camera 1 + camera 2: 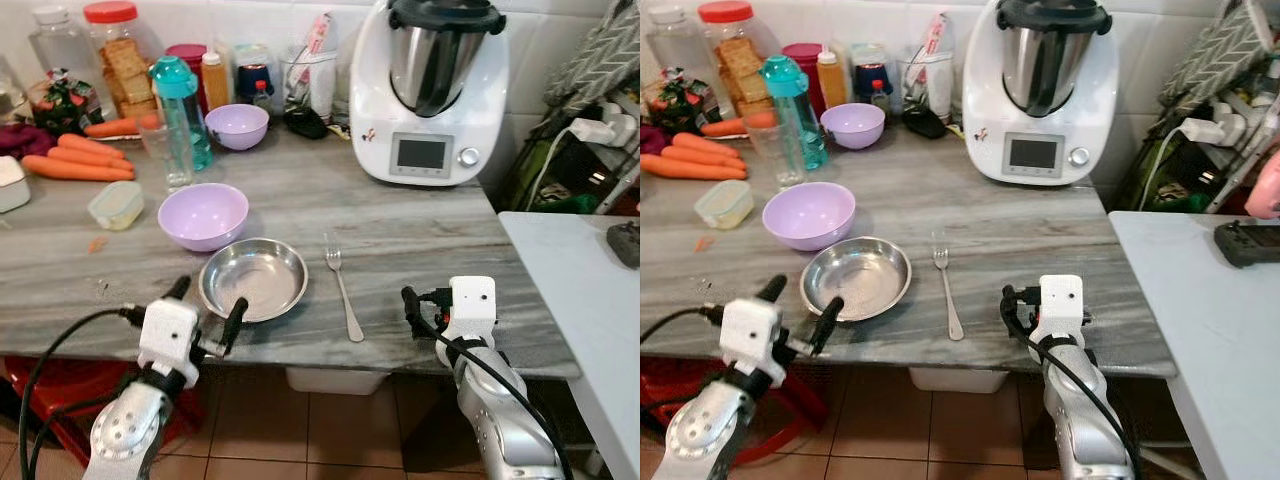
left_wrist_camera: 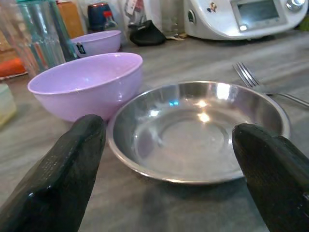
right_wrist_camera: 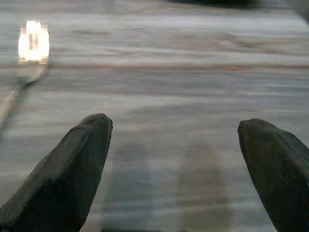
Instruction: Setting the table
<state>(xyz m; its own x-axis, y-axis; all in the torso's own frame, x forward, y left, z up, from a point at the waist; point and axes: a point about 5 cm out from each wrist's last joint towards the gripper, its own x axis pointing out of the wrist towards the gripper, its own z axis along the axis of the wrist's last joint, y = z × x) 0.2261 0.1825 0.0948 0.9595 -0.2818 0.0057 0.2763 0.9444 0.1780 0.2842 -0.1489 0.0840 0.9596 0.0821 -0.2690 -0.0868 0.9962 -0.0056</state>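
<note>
Two pincers poised at the desk's front edge

The left pincer (image 1: 207, 311) and right pincer (image 3: 176, 169) both gape, released; a steel plate (image 1: 254, 278) lies just beyond the left one, a fork (image 1: 342, 292) beside it, a purple bowl (image 1: 203, 215) behind

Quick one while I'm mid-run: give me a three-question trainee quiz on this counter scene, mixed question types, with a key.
1. True or false: the fork lies inside the steel plate.
2. Which bowl touches or nearly touches the steel plate: A) the near purple bowl, B) the far purple bowl?
3. Fill in: the left gripper is open at the counter's front edge, facing the ____.

Key: 1. False; it lies on the counter beside it, toward the right gripper. 2. A. 3. steel plate.
</note>
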